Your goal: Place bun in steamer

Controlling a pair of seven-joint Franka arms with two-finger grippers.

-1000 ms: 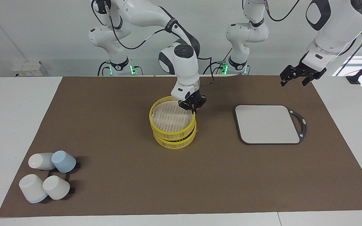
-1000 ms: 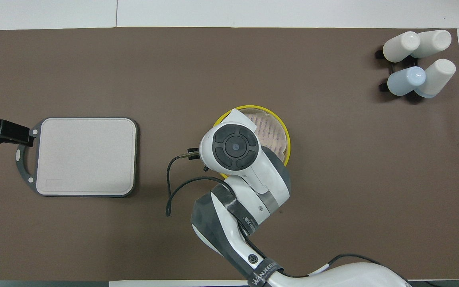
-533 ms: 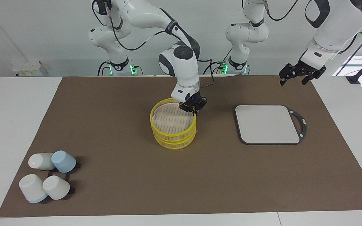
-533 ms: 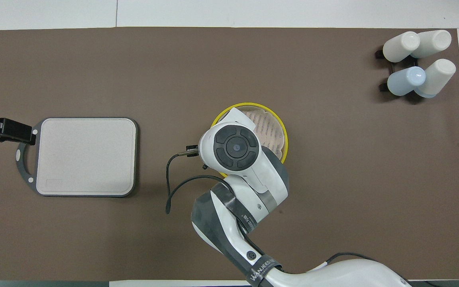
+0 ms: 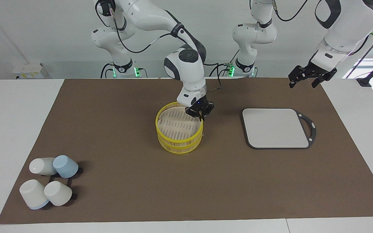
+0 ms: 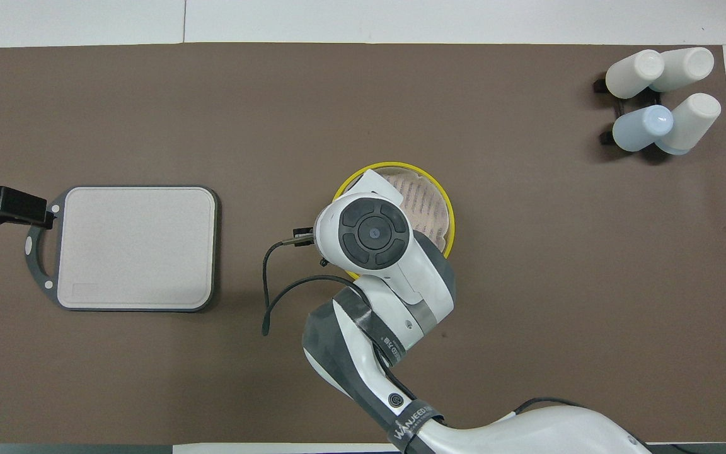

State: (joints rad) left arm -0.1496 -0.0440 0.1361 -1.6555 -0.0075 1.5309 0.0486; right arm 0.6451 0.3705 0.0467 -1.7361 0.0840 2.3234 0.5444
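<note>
The steamer [image 5: 160, 133] stands mid-table as two yellow-rimmed tiers stacked one on the other; part of it also shows in the overhead view [image 6: 429, 202]. The slatted floor of the top tier is bare. My right gripper [image 5: 200, 116] is shut on the top tier's rim, on the part nearer to the robots toward the left arm's end. In the overhead view the right arm's wrist covers that gripper. No bun shows in either view. My left gripper [image 5: 303, 83] is open and empty, up in the air over the mat's edge beside the board's handle, and waits there.
A grey square board [image 5: 275, 127] with a black handle lies toward the left arm's end of the table [image 6: 136, 246]. Several white and blue cups [image 5: 50, 181] lie on a black rack at the right arm's end, farther from the robots [image 6: 659, 101].
My right gripper has lowered the tilted, offset top tier so that it sits level and lined up on the lower tier. My left arm has barely moved.
</note>
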